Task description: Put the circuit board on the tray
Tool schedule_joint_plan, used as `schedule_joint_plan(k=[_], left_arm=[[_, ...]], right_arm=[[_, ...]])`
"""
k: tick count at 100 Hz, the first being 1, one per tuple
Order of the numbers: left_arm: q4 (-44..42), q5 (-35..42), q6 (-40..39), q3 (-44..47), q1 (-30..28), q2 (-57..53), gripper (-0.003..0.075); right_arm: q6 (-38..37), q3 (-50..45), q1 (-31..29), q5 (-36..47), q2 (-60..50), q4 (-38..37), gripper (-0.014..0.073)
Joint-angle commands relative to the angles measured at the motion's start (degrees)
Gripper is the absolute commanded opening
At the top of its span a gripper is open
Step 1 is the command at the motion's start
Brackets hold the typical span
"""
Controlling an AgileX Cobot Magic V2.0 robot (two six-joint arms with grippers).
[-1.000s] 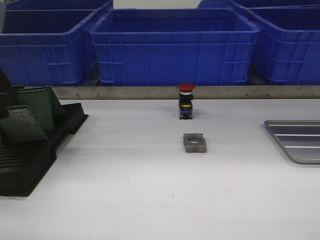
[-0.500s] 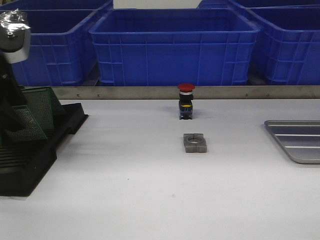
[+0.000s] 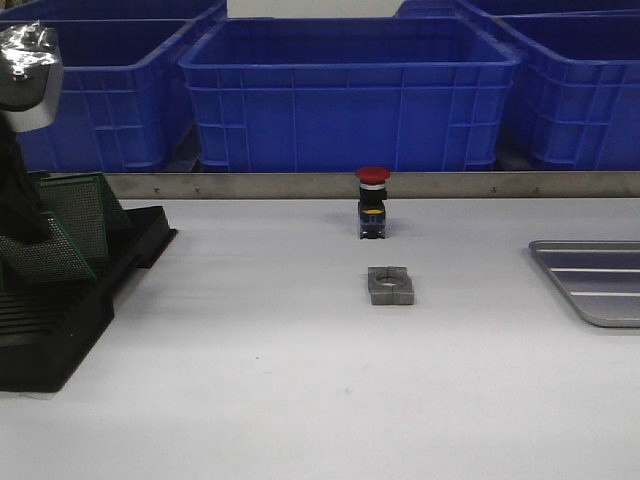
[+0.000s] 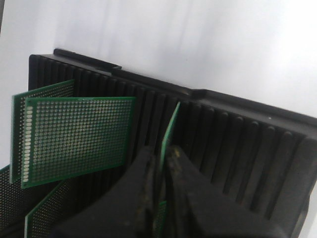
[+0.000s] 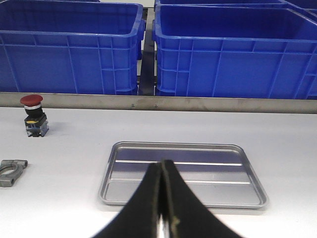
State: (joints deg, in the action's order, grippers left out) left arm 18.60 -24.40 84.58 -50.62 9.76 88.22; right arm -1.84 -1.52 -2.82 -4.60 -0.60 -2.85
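A circuit board [image 4: 170,130] is pinched by the left gripper [image 4: 162,161] in the rack [image 4: 233,144]; it must next be lifted straight out.

workshop, probably | blue bins [image 3: 345,95] | board rack [image 3: 70,300]
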Motion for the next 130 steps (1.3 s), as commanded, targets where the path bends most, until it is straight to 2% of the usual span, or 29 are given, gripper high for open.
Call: schedule_joint_plan(k=[1, 28, 41, 55, 70, 79, 105, 130], left_arm=[[1.2, 2.6, -1.3, -1.7, 0.4, -3.1, -0.0020], [1.2, 2.0, -1.3, -1.7, 0.4, -10.9, -0.0020], [4.9, -2.0, -1.3, -1.7, 0.4, -14.9, -0.0020], [15.5, -8.7, -1.3, -1.7, 0.4, -17.7, -0.0020], [31.1, -18.2, -1.3, -1.7, 0.6, -17.9, -0.0020], [36.9, -22.0, -1.3, -1.7, 2.1, -17.6, -0.0020], [50.5, -23.3, -1.3, -1.7, 10.2, -13.6, -0.0020], [58.2, -23.5, -1.3, -1.7, 16.3, -8.6, -0.0020]], right_arm=[[0.5, 0.7, -0.2, 4.2, -1.5, 0.1, -0.0061], [0.5, 0.7, -0.2, 4.2, -1.5, 0.1, -0.0061], [0.5, 0.7, -0.2, 4.2, -1.5, 0.1, -0.0061], [0.5, 0.7, -0.2, 4.2, -1.5, 0.1, -0.0061], [0.5, 0.7, -0.2, 4.2, -1.5, 0.1, -0.0061], [0.5, 0.7, -0.2, 4.2, -1.5, 0.1, -0.0061], [0.5, 0.7, -0.2, 4.2, -1.5, 0.1, -0.0061], [0.5, 0.7, -0.2, 4.3, -1.5, 0.1, -0.0061]])
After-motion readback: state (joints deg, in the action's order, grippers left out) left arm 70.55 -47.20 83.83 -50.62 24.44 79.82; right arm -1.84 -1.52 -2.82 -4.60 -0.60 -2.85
